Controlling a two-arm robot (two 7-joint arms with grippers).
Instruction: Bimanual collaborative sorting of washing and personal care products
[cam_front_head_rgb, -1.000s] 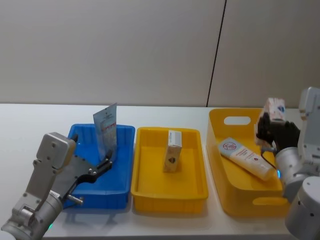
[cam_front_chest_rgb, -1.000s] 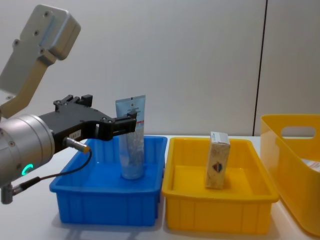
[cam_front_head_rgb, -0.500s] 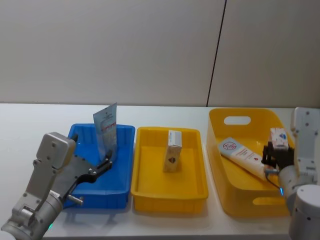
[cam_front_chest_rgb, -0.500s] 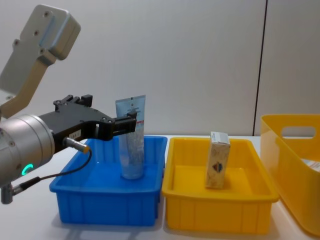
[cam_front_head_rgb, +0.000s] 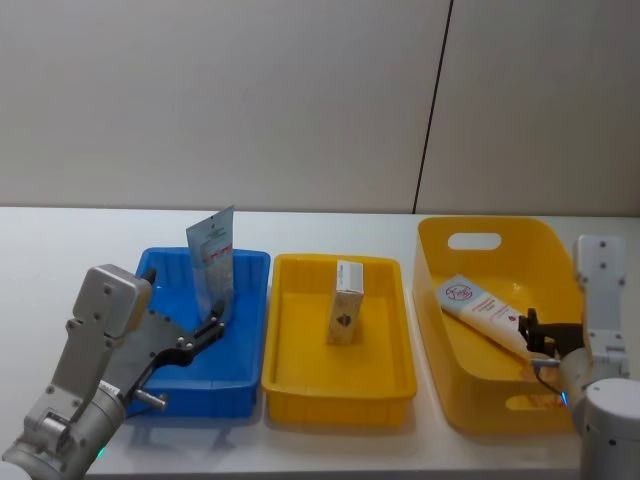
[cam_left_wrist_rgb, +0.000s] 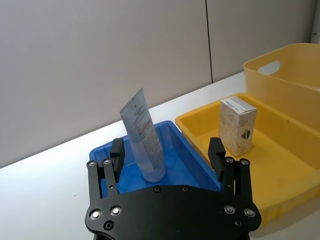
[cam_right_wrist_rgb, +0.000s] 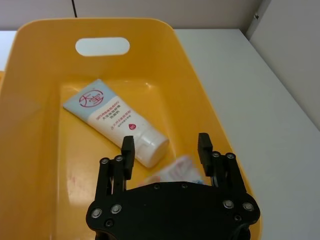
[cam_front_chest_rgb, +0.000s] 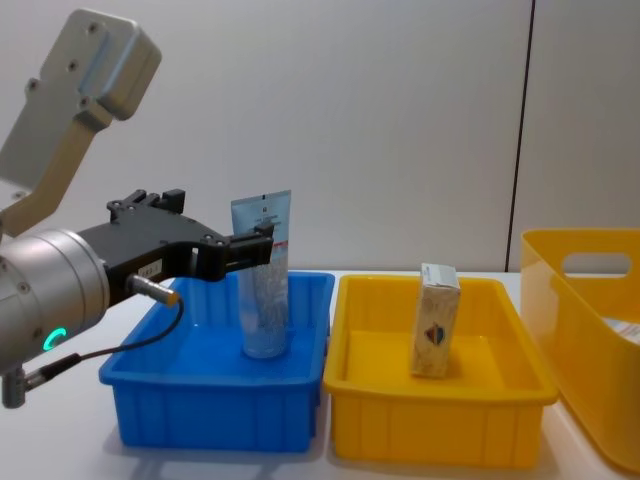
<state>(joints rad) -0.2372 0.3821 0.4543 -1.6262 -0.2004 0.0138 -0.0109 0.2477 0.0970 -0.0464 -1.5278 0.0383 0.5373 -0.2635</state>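
The left gripper (cam_left_wrist_rgb: 167, 157) hangs low over the near end of the blue tray (cam_front_head_rgb: 238, 385), and its arm comes up from the near left corner in the head view. Its jaws are open — the two black fingers (cam_left_wrist_rgb: 216, 153) stand wide apart with nothing between them. A tall squeeze tube (cam_front_chest_rgb: 263, 275) stands on its cap in the blue tray, just beyond the fingers and leaning a bit. It is pale blue and see-through near the bottom, with a flat sealed top and small red marks.

The right gripper (cam_right_wrist_rgb: 164, 150) reaches down into the big yellow bin (cam_right_wrist_rgb: 30, 150) on the right side of the tabletop (cam_front_head_rgb: 60, 250). Its jaws are open too. A small box (cam_right_wrist_rgb: 175, 171) with a red print is just falling to the bin floor just under the fingers, and the black gripper body hides its near part, so I cannot tell if the fingers touch it. Beside it lies a white tube (cam_right_wrist_rgb: 114, 121) with a blue end and red writing, flat on its side, its cap pointing to the gripper.

In the middle sits a yellow tray (cam_front_head_rgb: 300, 385) — shiny plastic with a thick rim. A cream cardboard box (cam_front_head_rgb: 345, 302) stands upright in it, with a dark print on its front.

In the chest view the yellow bin is cut off at the right edge.
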